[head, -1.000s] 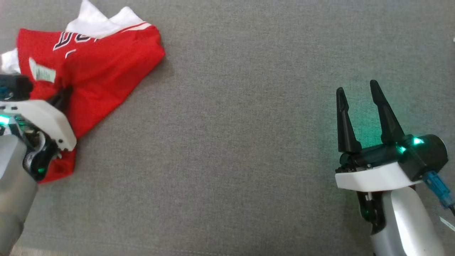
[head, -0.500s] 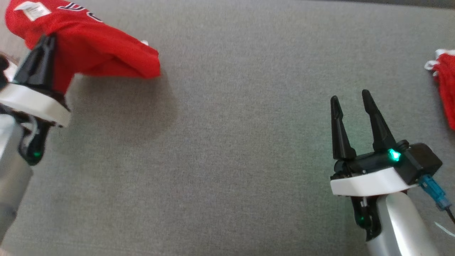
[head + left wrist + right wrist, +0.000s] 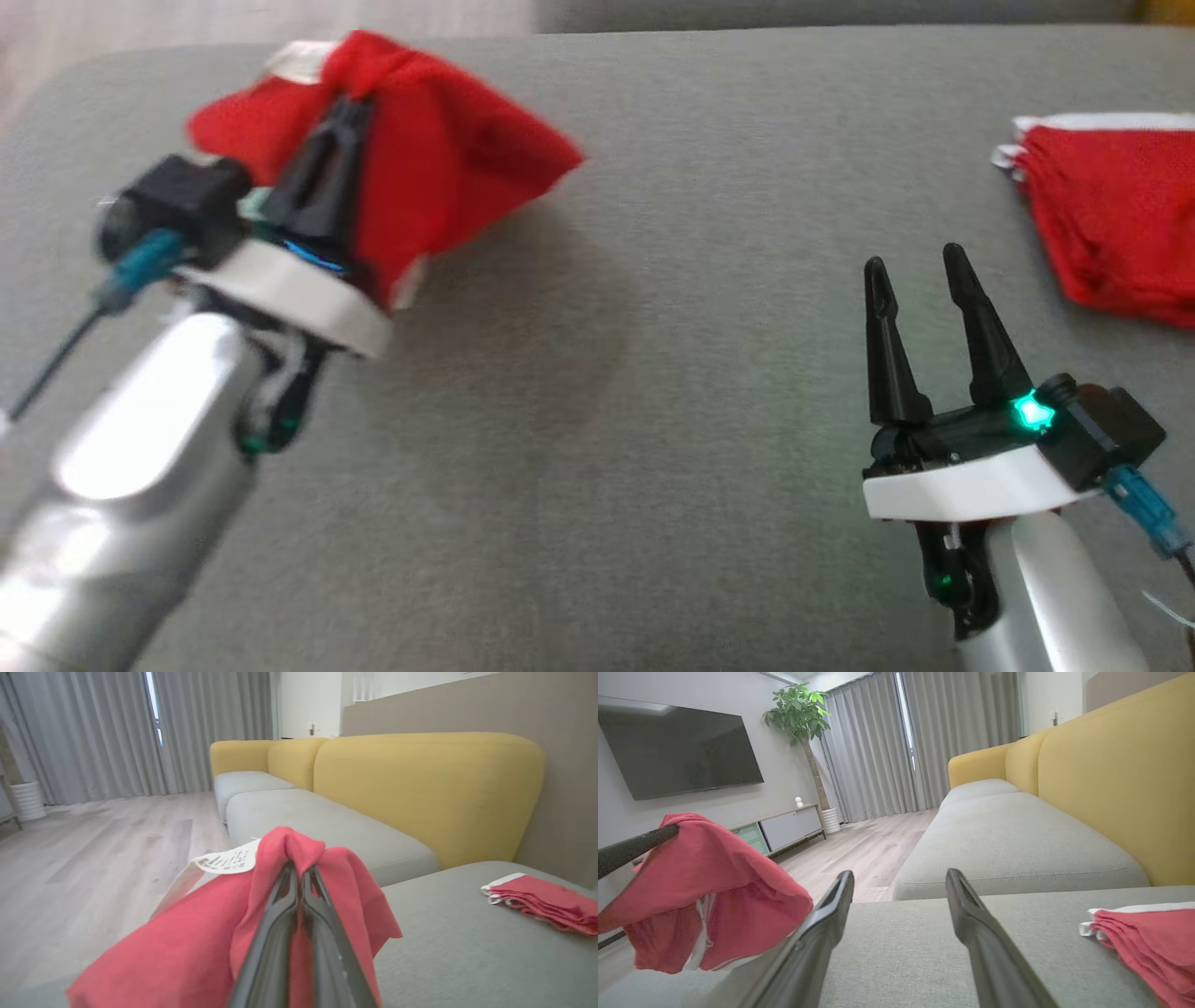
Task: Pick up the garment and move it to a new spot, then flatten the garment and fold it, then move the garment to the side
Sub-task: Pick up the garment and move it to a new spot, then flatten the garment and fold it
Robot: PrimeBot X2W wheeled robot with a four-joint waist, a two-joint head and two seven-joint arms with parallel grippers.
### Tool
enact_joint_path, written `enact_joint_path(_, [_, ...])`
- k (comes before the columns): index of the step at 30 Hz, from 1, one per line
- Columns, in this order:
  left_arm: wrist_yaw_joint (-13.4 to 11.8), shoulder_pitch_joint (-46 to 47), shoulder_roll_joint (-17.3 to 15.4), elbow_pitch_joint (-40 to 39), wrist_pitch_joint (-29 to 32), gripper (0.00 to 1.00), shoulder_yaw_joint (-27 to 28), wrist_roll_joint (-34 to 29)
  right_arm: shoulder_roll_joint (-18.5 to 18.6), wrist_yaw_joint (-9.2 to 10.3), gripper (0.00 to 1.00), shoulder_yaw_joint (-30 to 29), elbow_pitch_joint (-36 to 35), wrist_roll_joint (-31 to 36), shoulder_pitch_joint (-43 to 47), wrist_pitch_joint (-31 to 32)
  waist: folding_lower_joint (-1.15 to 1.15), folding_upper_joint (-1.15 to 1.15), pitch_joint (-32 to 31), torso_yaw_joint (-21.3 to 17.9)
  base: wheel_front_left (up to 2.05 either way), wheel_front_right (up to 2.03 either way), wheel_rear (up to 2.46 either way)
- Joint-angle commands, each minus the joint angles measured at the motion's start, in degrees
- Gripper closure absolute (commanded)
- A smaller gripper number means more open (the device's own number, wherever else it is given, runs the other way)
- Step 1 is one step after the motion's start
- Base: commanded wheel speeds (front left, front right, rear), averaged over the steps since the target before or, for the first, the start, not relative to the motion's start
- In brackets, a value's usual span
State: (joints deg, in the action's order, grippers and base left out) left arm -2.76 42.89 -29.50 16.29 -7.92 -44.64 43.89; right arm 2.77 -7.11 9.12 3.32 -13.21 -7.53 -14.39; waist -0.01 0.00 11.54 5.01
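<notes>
The left gripper (image 3: 347,107) has its fingers clenched on a red garment (image 3: 457,177) draped over their tips; the right gripper (image 3: 913,259) has its fingers spread, empty.

Your red garment (image 3: 448,159), 11 o'clock: matt mesh-like cloth, white papery tag (image 3: 229,861). Under it, grey cushion (image 3: 597,420): matt coarse weave. At 2 o'clock, folded stack (image 3: 1111,215): same cloth. Your left forearm (image 3: 140,485): glossy silver.

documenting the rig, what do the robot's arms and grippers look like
Silver-grey forearms, each with a white wrist collar and black housing. The left gripper and right gripper have two long, tapered black fingers. Small green lights; blue-plugged dark cable on each.
</notes>
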Motion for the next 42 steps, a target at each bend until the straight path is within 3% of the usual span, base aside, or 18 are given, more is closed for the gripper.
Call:
enact_joint_path(1, [-1.5,3.1,0.4,-2.7,0.6,1.0,2.0,-0.1,0.1,-0.37,0.0,1.5,-2.5,-0.6,-1.5,-0.6,0.01,0.0,0.8,-3.1,0.0,0.0,0.0])
enact_joint_path(8, [-3.6,5.7,7.3,-0.7,1.3,0.97,-0.2,-0.8,0.1,-0.37,0.0,0.5,-3.0,-1.4,-2.1,-0.6,0.01,0.0,2.2,-7.2,0.0,0.0,0.0])
enact_joint_path(9, [-3.8,6.2,8.3,0.1,0.2,0.0,0.0,-1.0,0.1,-0.37,0.0,0.6,-3.0,-1.5,-2.3,-0.6,0.01,0.0,2.3,-7.8,0.0,0.0,0.0])
enact_joint_path(14, [-3.0,7.1,10.4,2.8,-4.2,0.0,1.0,-1.3,0.1,-0.37,0.0,-0.3,-3.6,-2.3,-2.2,-0.6,0.01,0.0,2.8,-8.2,0.0,0.0,0.0])
enact_joint_path(23, [-2.6,0.7,4.6,5.2,-6.9,0.0,4.4,-4.1,0.1,-0.37,0.0,-2.2,-2.6,-1.6,-1.2,-0.6,0.01,0.0,1.0,-2.4,0.0,0.0,0.0])
enact_joint_path(29, [-2.4,-10.0,2.6,-0.3,-7.1,0.0,11.0,-7.8,0.1,-0.37,0.0,-3.0,-1.6,0.2,-0.2,-0.6,0.01,0.0,-1.5,2.1,0.0,0.0,0.0])
enact_joint_path(35, [-1.9,-23.1,5.3,-5.9,-7.1,0.0,17.4,-12.7,0.1,-0.37,0.0,-3.1,0.3,1.2,1.8,-0.6,0.01,0.0,-4.0,4.4,0.0,0.0,0.0])
enact_joint_path(42, [-0.6,-31.7,12.0,-9.3,-7.1,0.0,24.1,-17.1,0.1,-0.37,0.0,-2.6,1.7,1.9,3.1,-0.6,0.01,0.0,-5.2,5.3,0.0,0.0,0.0])
